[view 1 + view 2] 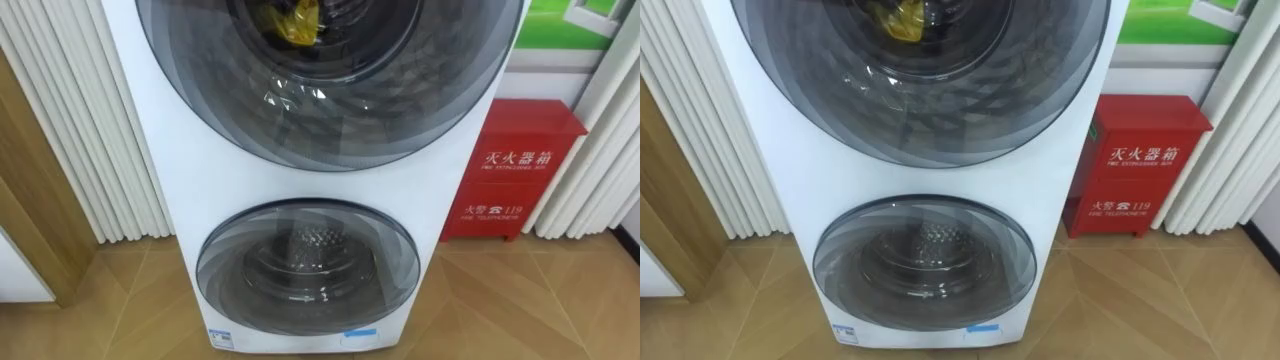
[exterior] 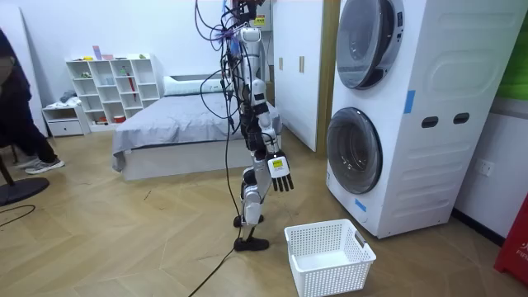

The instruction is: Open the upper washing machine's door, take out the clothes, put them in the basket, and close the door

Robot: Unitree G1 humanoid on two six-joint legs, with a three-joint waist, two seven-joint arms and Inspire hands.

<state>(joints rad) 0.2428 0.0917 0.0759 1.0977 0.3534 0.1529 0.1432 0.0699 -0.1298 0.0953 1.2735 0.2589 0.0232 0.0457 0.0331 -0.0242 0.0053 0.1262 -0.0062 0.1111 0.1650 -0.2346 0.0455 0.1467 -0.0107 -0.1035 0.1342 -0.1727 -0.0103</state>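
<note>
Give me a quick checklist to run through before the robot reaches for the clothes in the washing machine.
1. Clothing located: crumpled yellow cloth lies in the upper drum of the white stacked washing machine: ok.
2. Upper round tinted glass door open: it looks shut over the drum: not ok.
3. Right hand free: it hangs open at the robot's side, holding nothing: ok.
4. White slatted plastic basket ready: it stands on the wooden floor off to the robot's right: ok.
5. Door within arm's reach: the robot stands apart from the machine, facing it: cannot tell.
</note>
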